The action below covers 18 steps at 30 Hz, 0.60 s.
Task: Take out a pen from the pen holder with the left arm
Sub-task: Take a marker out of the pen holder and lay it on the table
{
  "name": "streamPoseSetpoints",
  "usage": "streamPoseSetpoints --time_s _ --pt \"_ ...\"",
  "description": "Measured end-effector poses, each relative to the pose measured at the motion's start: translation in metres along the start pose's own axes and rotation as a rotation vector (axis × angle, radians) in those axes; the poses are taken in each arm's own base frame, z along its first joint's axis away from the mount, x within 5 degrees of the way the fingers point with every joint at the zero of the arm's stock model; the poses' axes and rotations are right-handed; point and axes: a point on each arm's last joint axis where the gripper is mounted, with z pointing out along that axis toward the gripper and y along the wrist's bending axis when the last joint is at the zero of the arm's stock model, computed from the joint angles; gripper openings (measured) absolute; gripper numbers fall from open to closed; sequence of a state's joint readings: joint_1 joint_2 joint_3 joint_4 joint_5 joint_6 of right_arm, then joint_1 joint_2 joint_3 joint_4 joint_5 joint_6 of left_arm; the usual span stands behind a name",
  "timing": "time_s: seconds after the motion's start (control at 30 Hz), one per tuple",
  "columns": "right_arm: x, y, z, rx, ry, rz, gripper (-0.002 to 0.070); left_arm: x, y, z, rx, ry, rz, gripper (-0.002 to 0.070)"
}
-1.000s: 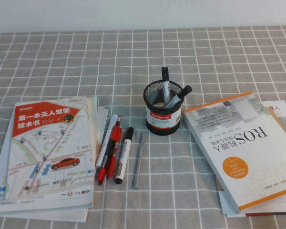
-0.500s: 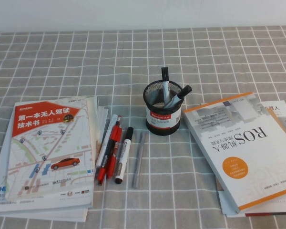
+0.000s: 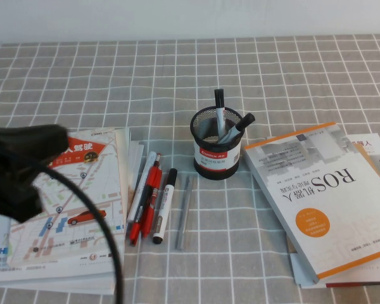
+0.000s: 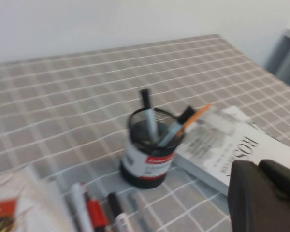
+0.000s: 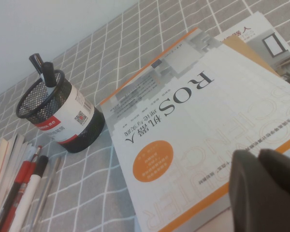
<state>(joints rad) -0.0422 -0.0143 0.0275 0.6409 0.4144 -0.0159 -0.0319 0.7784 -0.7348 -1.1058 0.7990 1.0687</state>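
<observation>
One-view right gripper (image 5: 259,154); two-view left gripper (image 4: 258,164)

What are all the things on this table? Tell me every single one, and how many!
pen holder: one, black mesh with a white and red label, middle of the table.
pens in the holder: two, black caps, sticking up out of it.
pens on the table: four or five, white, red, black-capped and grey, lying side by side left of the holder.
map book: one, red and white, on top of a stack on the left side.
ROS book: one, white and orange, on top of a stack on the right side.
tablecloth: one, grey with white checks, under everything.
left pincer: one, black, shut, over the map book.
right pincer: one, black, shut, short of the ROS book.
</observation>
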Motion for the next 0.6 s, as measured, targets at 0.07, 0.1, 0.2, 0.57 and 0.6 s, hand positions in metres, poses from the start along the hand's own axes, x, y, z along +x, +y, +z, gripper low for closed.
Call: streamPoseSetpoints --time_s 0.07,0.1,0.2,0.57,0.6 --pt "0.000 0.000 0.000 0.000 0.000 0.000 -0.0013 0.002 0.002 0.017 0.075 0.020 0.057 -0.0003" --pt "0.000 0.000 0.000 0.000 0.000 0.000 -0.0013 0.003 0.002 0.025 0.103 0.032 0.084 -0.0003" --pt "0.000 0.000 0.000 0.000 0.000 0.000 -0.0013 0.012 0.003 0.056 0.189 0.073 0.178 -0.0003" --pt "0.000 0.000 0.000 0.000 0.000 0.000 -0.0013 0.019 0.009 0.145 0.282 0.017 0.287 0.0027" --pt "0.000 0.000 0.000 0.000 0.000 0.000 -0.0013 0.016 0.011 0.151 0.282 0.012 0.287 0.0055"
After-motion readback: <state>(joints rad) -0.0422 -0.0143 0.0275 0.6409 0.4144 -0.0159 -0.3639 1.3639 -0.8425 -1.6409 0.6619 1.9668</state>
